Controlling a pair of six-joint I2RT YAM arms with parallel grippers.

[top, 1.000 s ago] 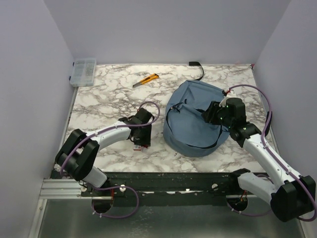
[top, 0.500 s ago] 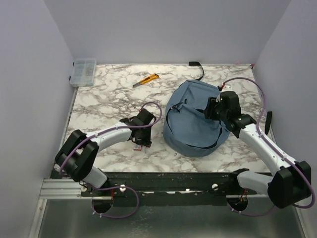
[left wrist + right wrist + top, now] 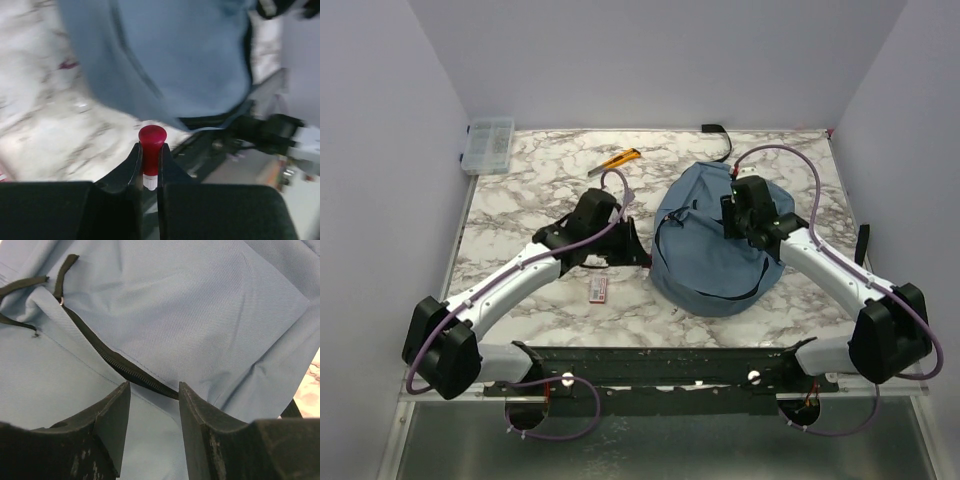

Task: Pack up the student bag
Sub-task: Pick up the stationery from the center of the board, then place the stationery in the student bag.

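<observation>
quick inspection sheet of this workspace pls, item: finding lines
surface: marble table, small packet lying near its front edge
job's things: student bag slumped centre-right, dark zipper line visible
clutter: yellow cutter, clear organiser box in far left corner, black strap at far edge
grippers: left gripper shut on red-capped item; right gripper open over the bag
cables: purple cables looped along both arms
surroundings: plain walls, nothing else seen

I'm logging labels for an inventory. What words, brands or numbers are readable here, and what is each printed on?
No text can be read in any view.
The small pink-and-white packet: markings too small to read.
The student bag: plain fabric, no print visible.
The red-capped item in the left gripper: no label visible.
</observation>
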